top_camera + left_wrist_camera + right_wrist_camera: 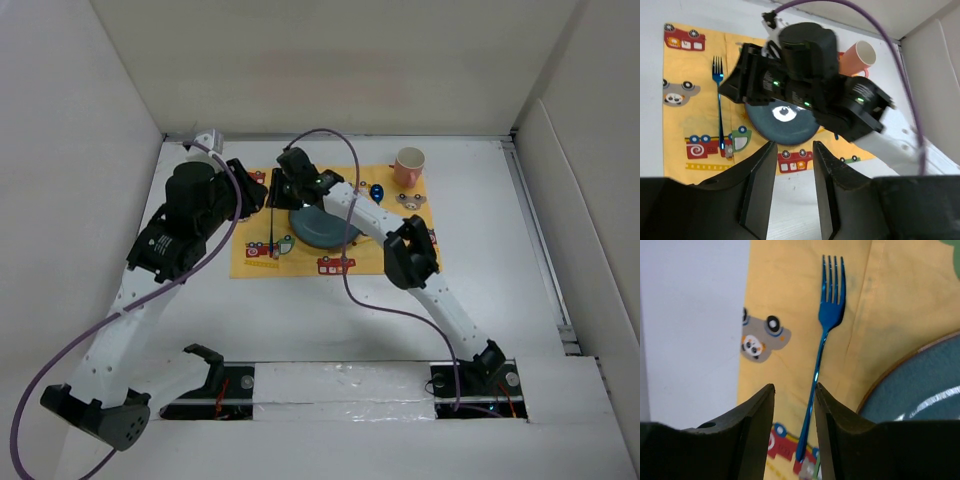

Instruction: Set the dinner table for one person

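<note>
The dinner table (300,320) is seen as the white surface beneath the yellow placemat (300,262). The left gripper (794,146) is raised above the placemat, jaws parted and empty. Over the placemat's left part, the right gripper (794,390) is parted, empty, above the flat-lying blue fork (827,340). A dark plate (322,228) is set at the placemat's centre, a pink cup (409,165) at its far right corner.

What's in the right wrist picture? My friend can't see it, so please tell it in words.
A blue fork lies on a yellow placemat with cartoon cars, its handle end between the open black fingers of the right gripper. A dark blue plate edges in at the right, white table on the left.
</note>
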`<state>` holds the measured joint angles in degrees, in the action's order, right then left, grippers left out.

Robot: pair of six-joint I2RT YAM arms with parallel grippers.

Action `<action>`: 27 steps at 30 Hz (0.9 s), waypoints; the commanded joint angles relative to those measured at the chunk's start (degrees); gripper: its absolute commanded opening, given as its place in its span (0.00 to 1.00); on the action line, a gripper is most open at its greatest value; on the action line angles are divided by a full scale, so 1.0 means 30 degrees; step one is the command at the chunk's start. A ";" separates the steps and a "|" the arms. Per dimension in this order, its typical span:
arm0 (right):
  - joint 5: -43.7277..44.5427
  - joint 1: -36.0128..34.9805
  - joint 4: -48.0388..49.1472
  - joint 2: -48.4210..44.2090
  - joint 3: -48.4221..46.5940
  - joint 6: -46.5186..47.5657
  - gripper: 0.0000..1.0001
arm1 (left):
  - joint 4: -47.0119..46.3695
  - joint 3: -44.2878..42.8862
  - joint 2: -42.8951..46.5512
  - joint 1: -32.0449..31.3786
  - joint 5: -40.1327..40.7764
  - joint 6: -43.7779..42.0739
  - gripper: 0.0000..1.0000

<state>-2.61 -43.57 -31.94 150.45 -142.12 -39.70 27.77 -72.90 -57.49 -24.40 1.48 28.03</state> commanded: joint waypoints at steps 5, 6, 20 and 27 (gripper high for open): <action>-0.1326 0.0579 0.3587 -1.0706 0.5451 0.2567 0.25 | -0.0818 -0.3148 -0.0903 -0.0098 0.1618 -0.0906 0.46; -0.1298 0.0579 0.3790 -1.1848 0.6495 0.2918 0.00 | -0.0906 -0.3411 -0.0990 -0.0098 0.1705 -0.1051 0.51; 0.9856 0.7809 0.3217 -3.3830 2.2765 0.3595 0.56 | -0.0409 -0.5937 0.0059 0.0078 0.7150 -0.1464 0.99; 0.9104 1.1272 0.2501 -3.3950 2.5191 0.3186 0.70 | -0.0585 -0.1512 0.2320 0.0078 0.7975 -0.0526 0.99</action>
<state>21.98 -10.66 -20.53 46.52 -70.43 -29.23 27.27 -79.68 -50.48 -24.29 22.83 25.26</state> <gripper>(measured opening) 0.698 0.989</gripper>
